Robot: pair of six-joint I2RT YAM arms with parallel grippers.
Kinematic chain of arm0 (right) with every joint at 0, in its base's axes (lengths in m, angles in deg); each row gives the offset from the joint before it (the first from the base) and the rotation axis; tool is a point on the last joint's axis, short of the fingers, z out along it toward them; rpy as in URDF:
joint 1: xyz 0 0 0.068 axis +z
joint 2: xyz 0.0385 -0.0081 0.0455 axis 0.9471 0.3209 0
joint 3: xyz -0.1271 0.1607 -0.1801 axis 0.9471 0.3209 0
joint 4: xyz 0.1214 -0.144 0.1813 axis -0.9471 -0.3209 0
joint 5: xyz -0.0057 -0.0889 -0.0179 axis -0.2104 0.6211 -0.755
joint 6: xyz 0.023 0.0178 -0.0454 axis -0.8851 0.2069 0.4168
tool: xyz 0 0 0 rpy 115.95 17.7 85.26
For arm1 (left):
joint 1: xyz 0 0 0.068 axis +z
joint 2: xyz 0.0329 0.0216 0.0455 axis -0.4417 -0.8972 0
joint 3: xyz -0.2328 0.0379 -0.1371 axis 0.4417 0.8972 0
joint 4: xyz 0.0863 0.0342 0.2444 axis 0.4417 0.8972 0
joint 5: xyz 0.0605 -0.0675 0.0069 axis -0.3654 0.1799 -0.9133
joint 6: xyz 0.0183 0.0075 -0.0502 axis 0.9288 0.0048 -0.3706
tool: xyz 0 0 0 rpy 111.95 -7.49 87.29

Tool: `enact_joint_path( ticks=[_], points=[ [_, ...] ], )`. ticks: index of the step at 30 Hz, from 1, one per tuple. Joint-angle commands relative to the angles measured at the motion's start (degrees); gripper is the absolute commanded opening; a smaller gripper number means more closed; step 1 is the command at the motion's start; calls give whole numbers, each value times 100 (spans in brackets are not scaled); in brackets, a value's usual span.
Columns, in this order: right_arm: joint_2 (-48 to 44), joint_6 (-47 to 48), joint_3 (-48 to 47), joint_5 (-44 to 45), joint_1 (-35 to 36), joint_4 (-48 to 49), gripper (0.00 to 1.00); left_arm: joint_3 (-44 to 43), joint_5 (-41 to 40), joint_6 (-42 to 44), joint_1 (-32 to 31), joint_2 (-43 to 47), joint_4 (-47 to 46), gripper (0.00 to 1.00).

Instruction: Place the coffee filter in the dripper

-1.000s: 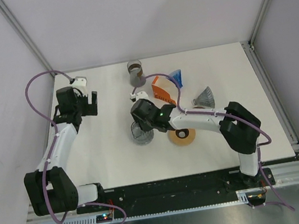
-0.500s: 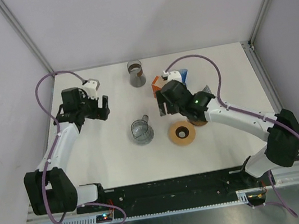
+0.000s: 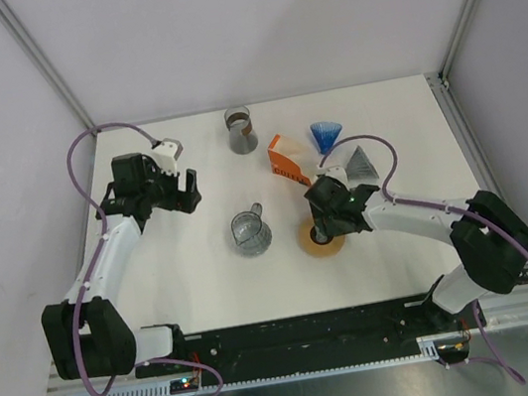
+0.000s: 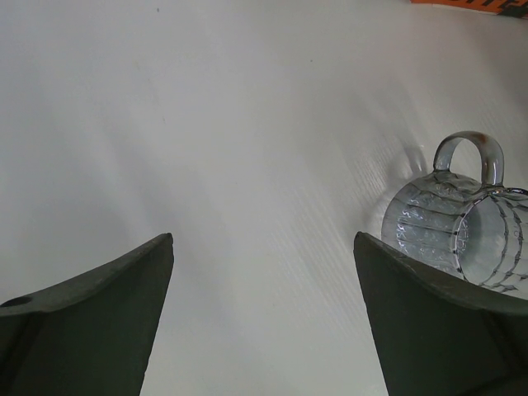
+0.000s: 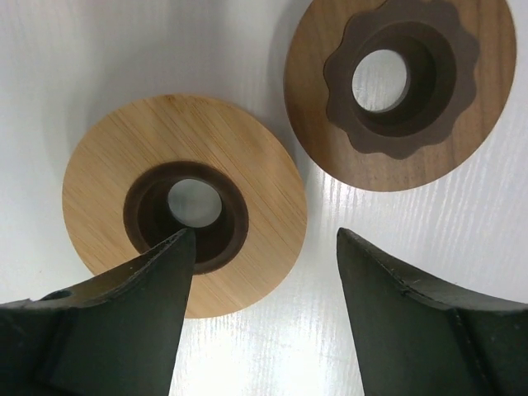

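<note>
We cannot tell which piece is the coffee filter. Two cones lie right of the middle toward the far edge of the counter: a blue cone (image 3: 326,135), and nearer to us a grey cone (image 3: 363,162). Neither is held. An orange box (image 3: 286,160) lies just left of them.

The right arm reaches in from the near right corner, its forearm low across the counter and its wrist bent down. The right gripper (image 3: 321,229) hangs over a wooden ring (image 3: 324,245) near the middle of the counter. In the wrist view this gripper (image 5: 264,239) is spread wide and grips nothing. Its left finger overlaps a light wooden ring (image 5: 99,181), and a darker ring (image 5: 318,140) lies just beside that one. We cannot tell whether the fingers touch the wood.

The left arm stretches up along the left edge. The left gripper (image 3: 190,192) points toward the middle, and in its own view this gripper (image 4: 264,247) is also spread apart and holds nothing. A glass mug (image 4: 450,227) stands upright ahead of it, and a grey cup (image 3: 241,129) stands near the far edge.

Half a second ago the right gripper was over the orange box and hid the blue cone. It now sits closer to the near edge, and both cones show. The left gripper has edged slightly toward the middle. The mug, cup and ring lie where they were.
</note>
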Motion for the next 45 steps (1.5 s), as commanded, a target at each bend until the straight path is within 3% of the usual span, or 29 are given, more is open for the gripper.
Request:
enact_joint_path(
  ticks=[1,4,8,14,18,24,28,37,45],
  points=[
    [287,-152,102,-82,-82,372,72,-204,71,77,-51,147,29,94],
    [547,-127,162,-306,-121,605,69,-187,38,81,-51,161,32,94],
    [733,-130,183,-619,-127,768,57,-167,-12,97,-47,153,33,94],
    [241,-97,163,-272,4,634,17,-172,-18,107,-47,120,32,94],
    [-370,222,-99,-306,-1,477,3,-189,9,87,-50,108,32,94],
    [-549,1027,-1392,-657,182,189,0,-227,106,28,-45,115,52,94],
    [106,1437,-2384,-1408,331,117,0,-258,126,15,-45,162,84,94],
    [2095,2110,-4615,-1325,902,-803,0,-241,-31,63,-45,182,129,95],
    [2679,2131,-4902,-1200,1013,-957,7,-209,-125,90,-46,148,127,95]
  ],
)
